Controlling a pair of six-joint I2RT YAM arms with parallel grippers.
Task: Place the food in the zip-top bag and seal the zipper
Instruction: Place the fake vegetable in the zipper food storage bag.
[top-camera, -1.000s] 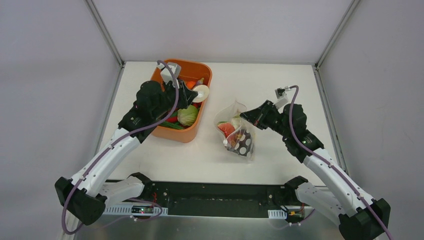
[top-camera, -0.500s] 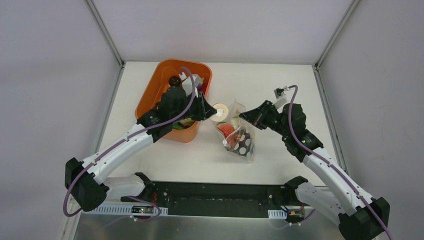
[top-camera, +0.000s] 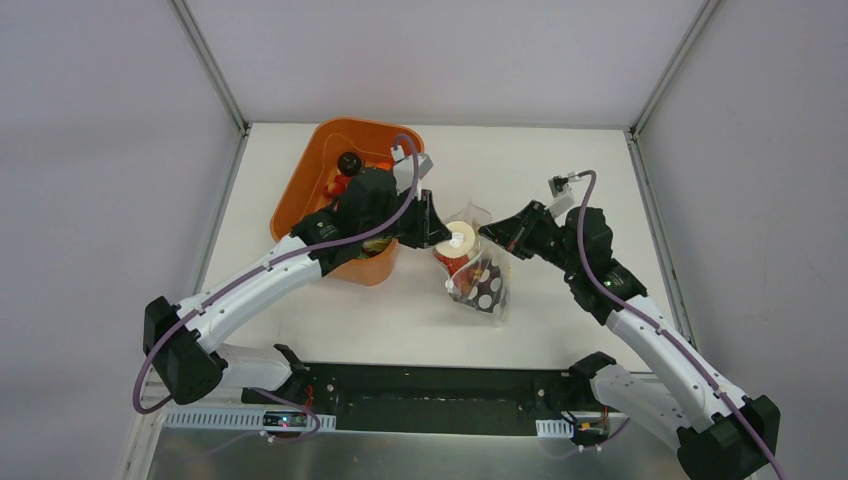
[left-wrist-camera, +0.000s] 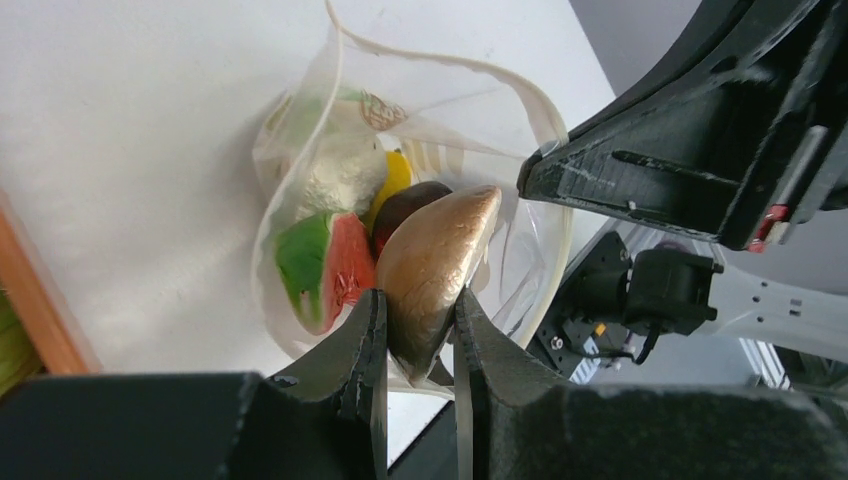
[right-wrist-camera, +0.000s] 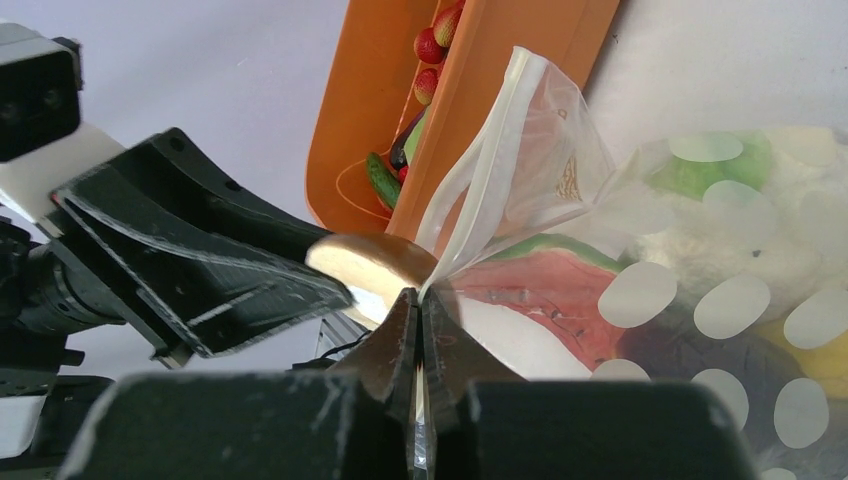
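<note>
My left gripper (left-wrist-camera: 418, 300) is shut on a brown-crusted toy bun slice (left-wrist-camera: 435, 265) with a pale cut face (top-camera: 460, 240). It holds the slice over the open mouth of the dotted zip-top bag (top-camera: 480, 285). Inside the bag lie a red melon slice (left-wrist-camera: 335, 275), white cauliflower (left-wrist-camera: 340, 175), a yellow piece (left-wrist-camera: 397, 175) and a dark eggplant (left-wrist-camera: 410, 205). My right gripper (right-wrist-camera: 420, 295) is shut on the bag's rim at the zipper strip (right-wrist-camera: 470, 180) and holds the mouth up and open. The two grippers (top-camera: 450, 235) (top-camera: 487, 232) are almost touching.
The orange tub (top-camera: 310, 185) stands left of the bag with more toy food in it, including strawberries (right-wrist-camera: 430, 45) and a green cucumber (right-wrist-camera: 382, 178). My left arm reaches across the tub's right wall. White table surrounds the bag.
My left gripper has carried the bun slice out of the tub and to the right, up to the bag's mouth. My right gripper and the bag have stayed put.
</note>
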